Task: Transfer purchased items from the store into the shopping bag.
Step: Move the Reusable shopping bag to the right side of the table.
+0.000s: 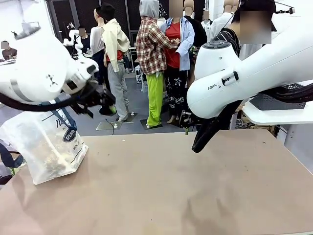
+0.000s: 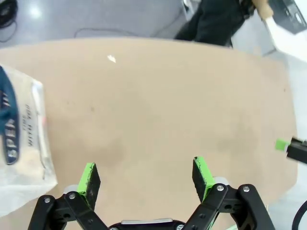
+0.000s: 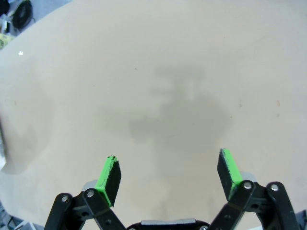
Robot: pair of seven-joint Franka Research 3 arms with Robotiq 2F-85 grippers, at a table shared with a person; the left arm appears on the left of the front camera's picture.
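Front view shows the shopping bag (image 1: 49,147) standing at our left edge of the surface (image 1: 171,186), some small goods inside. Our left tool (image 2: 146,177) and right tool (image 3: 168,175) are both wide open and empty. We judge the bag soft and light; the blue handles (image 1: 10,159) seem best to hold.

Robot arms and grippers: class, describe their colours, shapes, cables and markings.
Both arms are glossy white with rounded joints. The right arm carries dark lettering and a black cable. The left arm trails a black cable. Each gripper, left and right, has black linkage fingers with green pads.
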